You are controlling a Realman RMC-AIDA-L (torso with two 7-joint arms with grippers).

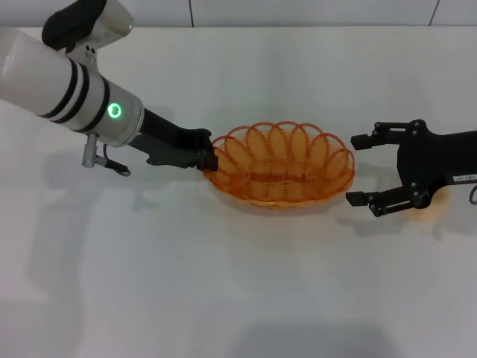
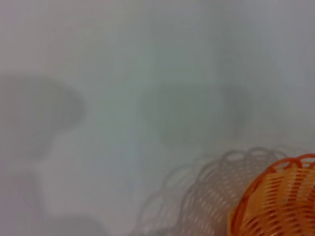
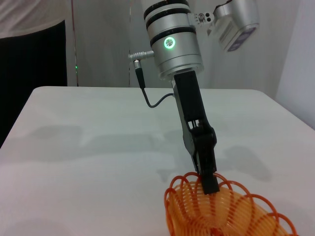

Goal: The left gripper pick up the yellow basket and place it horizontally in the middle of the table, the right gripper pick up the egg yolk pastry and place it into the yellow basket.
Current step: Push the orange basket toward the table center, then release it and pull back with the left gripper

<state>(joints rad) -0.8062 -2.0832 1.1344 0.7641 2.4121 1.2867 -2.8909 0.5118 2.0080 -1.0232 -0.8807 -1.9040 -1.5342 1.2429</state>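
The left gripper [image 1: 209, 159] reaches in low over the table [image 1: 223, 283] and its fingers are pinched onto the looped rim of the orange basket [image 1: 279, 164] at the end of the oval nearest that arm. From the right wrist view the same claw [image 3: 207, 183] comes down steeply, one finger inside the rim and the black tip pressed against the loops of the basket [image 3: 226, 211]. The basket stretches lengthwise away from that claw toward the other arm, lying near the middle of the white top; I cannot tell whether its base rests on the surface or is lifted slightly.

Just past the basket's far end, the right gripper [image 1: 358, 168] hangs with its two fingers spread wide apart, holding nothing, the gap facing the basket. A faint yellowish patch shows behind its lower finger; it is too hidden to name.

The left wrist view catches only an edge of the basket [image 2: 280, 201] and its shadow.
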